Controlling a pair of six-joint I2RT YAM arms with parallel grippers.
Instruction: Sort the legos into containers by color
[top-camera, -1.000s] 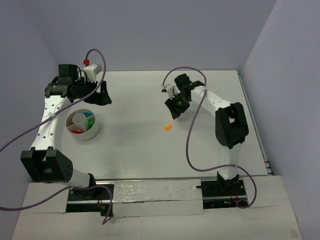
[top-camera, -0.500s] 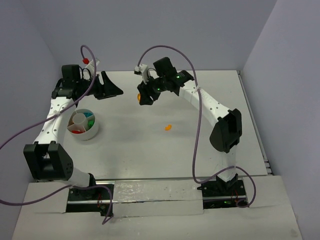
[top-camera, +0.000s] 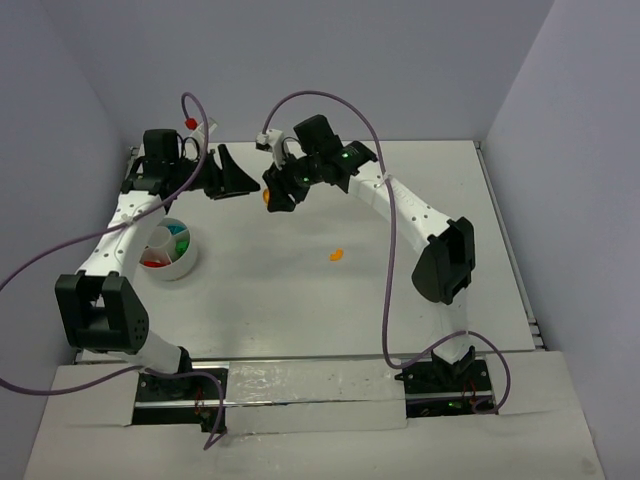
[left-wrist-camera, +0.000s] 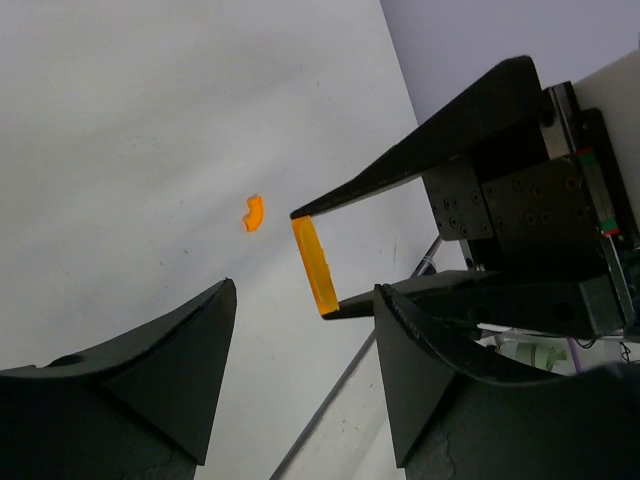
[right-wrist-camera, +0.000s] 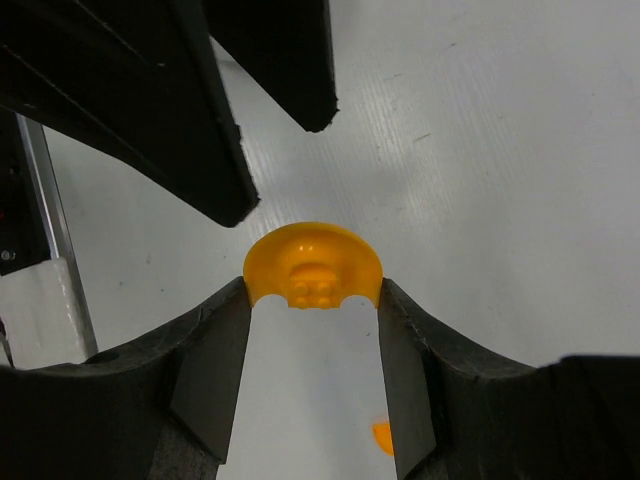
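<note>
Both arms have shifted since a second ago. The left hand (top-camera: 232, 182) has moved right along the far edge of the surface (top-camera: 420, 300), and the right arm has swung from the right half over to meet it. The white bowl (top-camera: 168, 262) and the curved orange lego (top-camera: 336, 255) lie where they were.

At the left edge of the surface sits the divided bowl, with the left arm's white link crossing above its left side. Green and cyan legos (top-camera: 179, 237) fill separate compartments on its right, and red ones (top-camera: 152, 262) fill a compartment at its near left.

Right of the bowl and nearer the far edge, the left hand points right with its fingers (left-wrist-camera: 150, 370) spread and nothing between them.

Just beside it, tip to tip, the right hand (top-camera: 275, 193) pinches an orange brick (top-camera: 268, 197) raised above the surface. In the right wrist view the brick (right-wrist-camera: 313, 262) shows a rounded top edge and sits between the two fingertips. In the left wrist view it appears as a thin slab (left-wrist-camera: 315, 265) spanning the gap between the right hand's fingers, in front of the left hand's open gap and not touching its fingers.

Further right, near the middle of the surface and well apart from both hands, the curved orange lego lies alone.
</note>
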